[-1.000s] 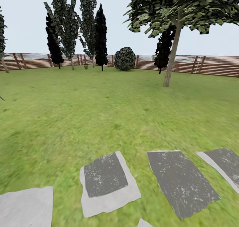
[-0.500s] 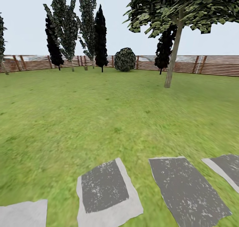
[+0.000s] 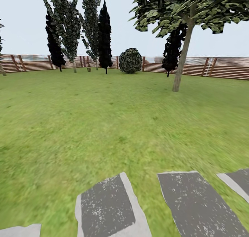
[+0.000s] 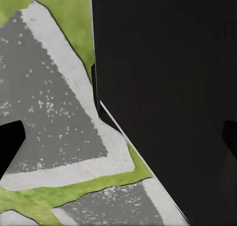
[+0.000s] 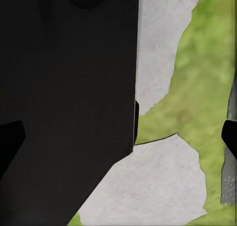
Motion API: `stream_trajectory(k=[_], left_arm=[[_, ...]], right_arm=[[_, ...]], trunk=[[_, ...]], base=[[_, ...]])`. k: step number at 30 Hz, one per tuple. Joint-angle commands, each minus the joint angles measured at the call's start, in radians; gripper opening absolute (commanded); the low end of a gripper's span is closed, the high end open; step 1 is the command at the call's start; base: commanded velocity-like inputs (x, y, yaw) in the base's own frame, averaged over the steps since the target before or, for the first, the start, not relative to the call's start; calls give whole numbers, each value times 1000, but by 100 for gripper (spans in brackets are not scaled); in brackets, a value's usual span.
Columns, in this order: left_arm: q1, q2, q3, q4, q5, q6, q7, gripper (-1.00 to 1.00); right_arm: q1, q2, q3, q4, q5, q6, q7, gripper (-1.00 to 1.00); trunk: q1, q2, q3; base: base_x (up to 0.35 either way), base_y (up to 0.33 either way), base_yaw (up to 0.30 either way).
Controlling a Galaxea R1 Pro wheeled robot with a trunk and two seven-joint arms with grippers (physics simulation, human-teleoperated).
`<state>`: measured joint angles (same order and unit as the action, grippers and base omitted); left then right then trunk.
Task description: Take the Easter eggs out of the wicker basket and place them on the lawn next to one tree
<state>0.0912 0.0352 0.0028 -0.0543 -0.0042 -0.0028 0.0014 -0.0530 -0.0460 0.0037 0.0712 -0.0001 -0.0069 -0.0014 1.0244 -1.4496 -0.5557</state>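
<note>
Head view: the lawn (image 3: pixel 114 119) stretches to the fence (image 3: pixel 221 68); at 11 o'clock, a small tan object beside the far trees may be the wicker basket (image 3: pixel 89 69). Eggs unseen; every step apparently remains. Left gripper (image 4: pixel 118 137) and right gripper (image 5: pixel 118 132): fingertips spread, empty.

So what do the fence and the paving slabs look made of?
Fence: likely wood, reddish-brown horizontal slats between upright posts, matte. Slabs: probably stone or concrete, dark grey speckled faces with pale rough edges, set flat in the grass.
</note>
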Motion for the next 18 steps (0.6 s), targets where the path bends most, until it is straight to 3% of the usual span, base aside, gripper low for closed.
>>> stream_trajectory(k=[1, 18], left_arm=[[1, 0, 0, -2, 0, 0, 0, 100], [1, 0, 0, -1, 0, 0, 0, 100]], right_arm=[[-1, 0, 1, 2, 0, -1, 0, 100], [-1, 0, 0, 2, -1, -1, 0, 100]], trunk=[[1, 0, -1], [1, 0, -1]], base=[[330, 0, 0], [330, 0, 0]])
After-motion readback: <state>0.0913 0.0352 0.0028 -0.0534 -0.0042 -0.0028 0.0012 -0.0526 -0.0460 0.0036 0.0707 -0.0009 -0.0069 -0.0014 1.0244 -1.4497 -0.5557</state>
